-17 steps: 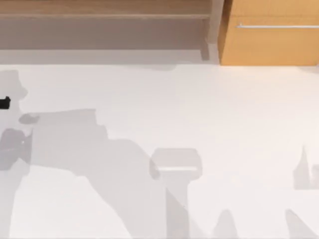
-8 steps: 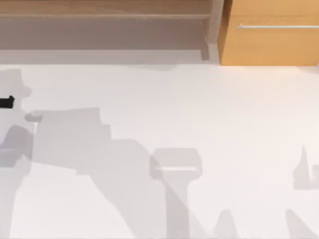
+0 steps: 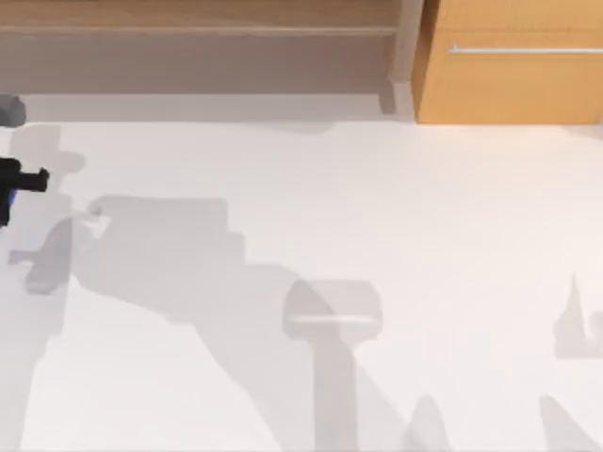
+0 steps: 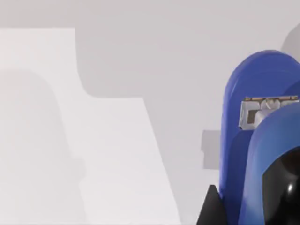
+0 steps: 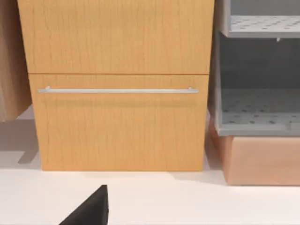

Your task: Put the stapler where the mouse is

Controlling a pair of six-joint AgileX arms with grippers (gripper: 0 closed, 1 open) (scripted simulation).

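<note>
Wide white tabletop [image 3: 396, 245] runs L to R w/ lots of open room; tall orange-wood cabinet w/ slim steel handle [image 3: 513, 66] stands at the far R edge, well apart from the action. Small narrow bright-blue stapler w/ black rounded end [image 4: 253, 154] looms close in the left wrist view, seemingly carried above the table; in the top view it's a blue sliver at the far L edge. Left gripper [image 3: 17, 181] is there too; can't tell its finger spread or grip for sure. Judging progress: pickup likely done, placing still left; no mouse seen. Right arm parked.
</note>
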